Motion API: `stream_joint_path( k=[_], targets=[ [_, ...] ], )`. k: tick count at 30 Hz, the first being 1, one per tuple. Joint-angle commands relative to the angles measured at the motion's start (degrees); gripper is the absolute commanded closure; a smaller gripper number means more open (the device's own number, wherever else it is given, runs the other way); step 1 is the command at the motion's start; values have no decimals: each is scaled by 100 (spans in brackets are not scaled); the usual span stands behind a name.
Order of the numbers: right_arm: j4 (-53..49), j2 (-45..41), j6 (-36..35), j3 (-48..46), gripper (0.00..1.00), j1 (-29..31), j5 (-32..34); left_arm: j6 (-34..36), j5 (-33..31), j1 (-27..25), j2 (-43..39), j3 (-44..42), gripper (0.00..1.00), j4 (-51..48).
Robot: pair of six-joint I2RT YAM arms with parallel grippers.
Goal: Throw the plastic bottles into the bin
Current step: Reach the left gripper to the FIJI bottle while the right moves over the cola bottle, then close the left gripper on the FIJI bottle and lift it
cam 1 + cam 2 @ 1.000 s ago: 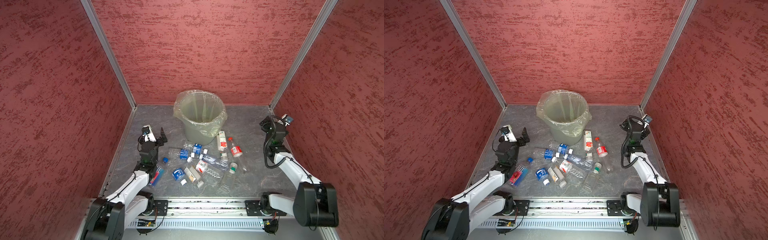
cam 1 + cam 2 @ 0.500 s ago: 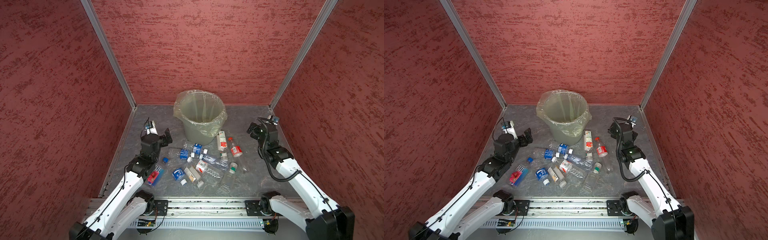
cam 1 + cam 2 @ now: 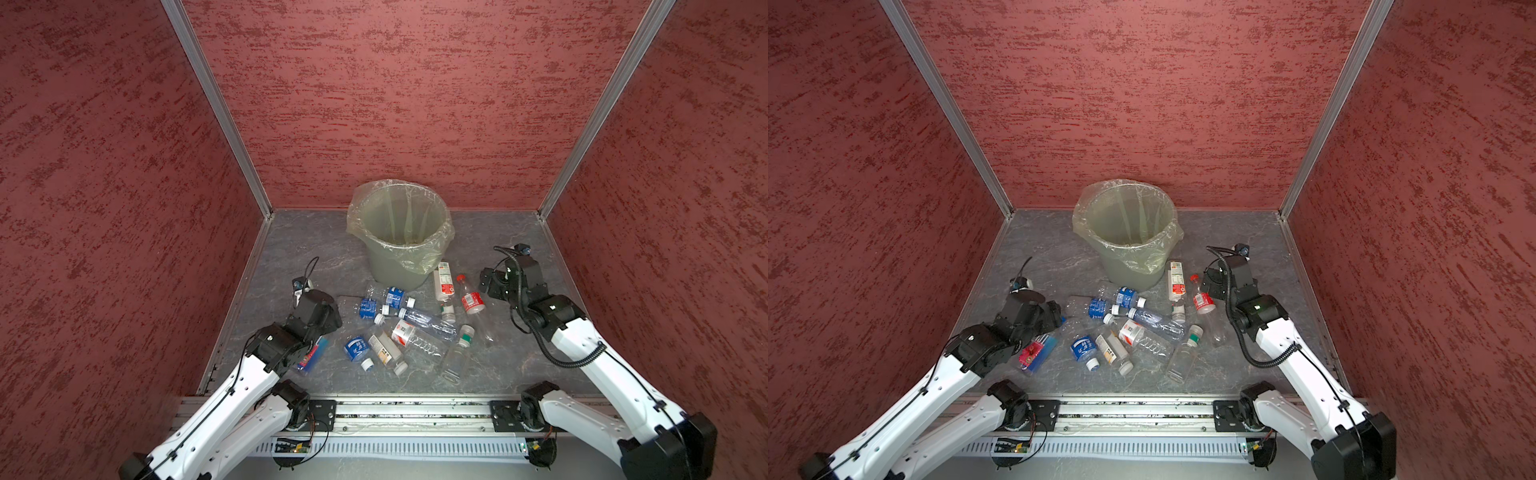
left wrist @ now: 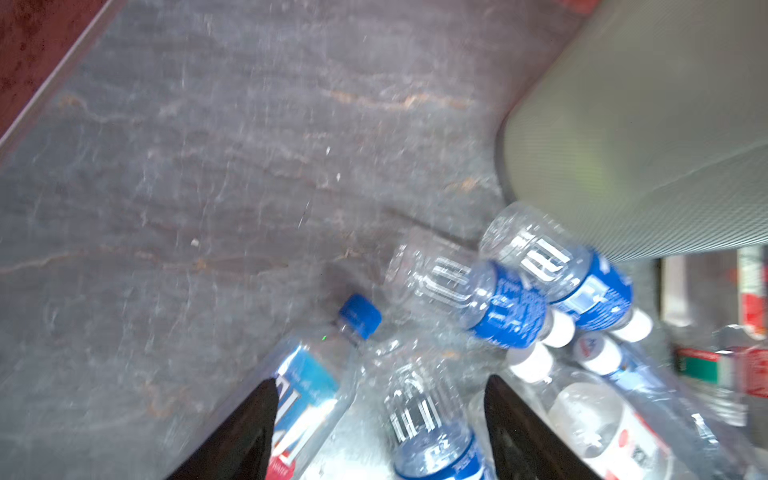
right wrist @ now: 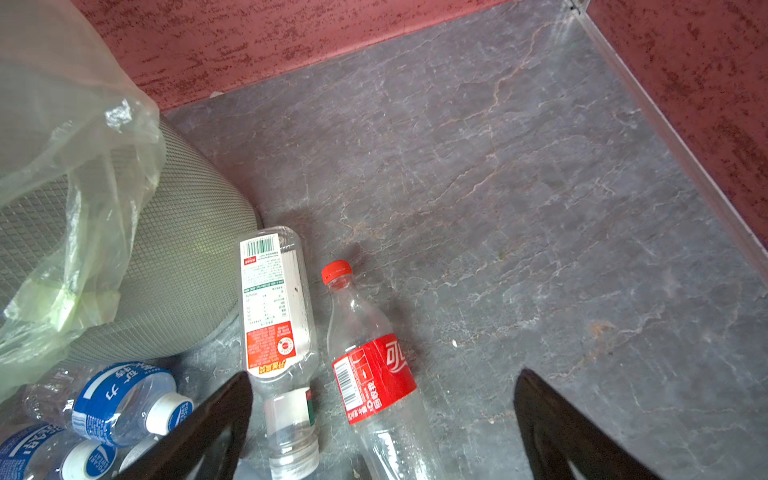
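Observation:
Several plastic bottles lie on the grey floor in front of the bin [image 3: 390, 266] [image 3: 1125, 266]. My left gripper [image 3: 330, 318] [image 4: 380, 382] is open at the left edge of the pile. In the blurred left wrist view a clear blue-labelled bottle [image 4: 419, 419] [image 3: 355, 348] shows between its fingers. A blue-capped bottle [image 4: 307, 382] [image 3: 1036, 351] lies by one finger. My right gripper [image 3: 488, 286] [image 5: 384, 374] is wide open over a red-labelled bottle [image 5: 374, 374] [image 3: 471, 301] and a white-labelled bottle [image 5: 272, 307] [image 3: 443, 282], holding nothing.
Red walls close in the floor on three sides, and a metal rail [image 3: 407, 409] runs along the front. Two more blue-labelled bottles [image 4: 498, 307] [image 4: 582, 286] lie against the bin's foot [image 4: 644, 124]. The liner bag [image 5: 83, 166] hangs over the bin's rim.
Both arms have swung in from the side walls toward the bottle pile and come lower. The left jaws have narrowed; the right jaws have stayed wide.

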Motion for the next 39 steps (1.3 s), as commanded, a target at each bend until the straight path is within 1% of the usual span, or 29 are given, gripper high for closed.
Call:
stream_joint_path(
  k=[1,4,7,12,15,17,20,21,22,26,31,36,39],
  targets=[
    [-223,14,105,99,1,65,-152,-1032,-369,-229,281,-7,18,-904],
    [-225,47,113,101,1,78,-179,-1325,-425,-161,468,-113,16,-980],
    [-225,49,121,118,1,99,-175,-1358,-389,-159,462,-242,16,-916],
    [-209,64,104,120,1,96,-105,-1450,-96,-16,295,-579,16,-817],
    [-164,108,121,128,1,109,-136,-1578,-42,-57,377,-753,10,-780],
    [-118,132,131,118,1,108,-144,-1670,-178,-157,453,-733,9,-864],
    [-67,185,149,86,1,105,-146,-1674,-205,-203,484,-758,6,-848],
    [-58,190,156,86,1,115,-142,-1666,-184,-202,489,-793,1,-812],
    [-53,198,160,83,1,117,-141,-1669,-182,-195,500,-855,0,-768],
    [-34,183,171,76,1,119,-96,-1731,-134,-168,635,-1029,1,-613],
    [-34,181,167,93,1,125,-77,-1736,-165,-132,642,-1032,0,-596],
    [-5,172,189,75,1,135,-75,-1580,-35,17,666,-1091,1,-346],
    [29,198,201,66,1,142,-120,-1394,290,296,718,-1133,8,-51]
  ],
)
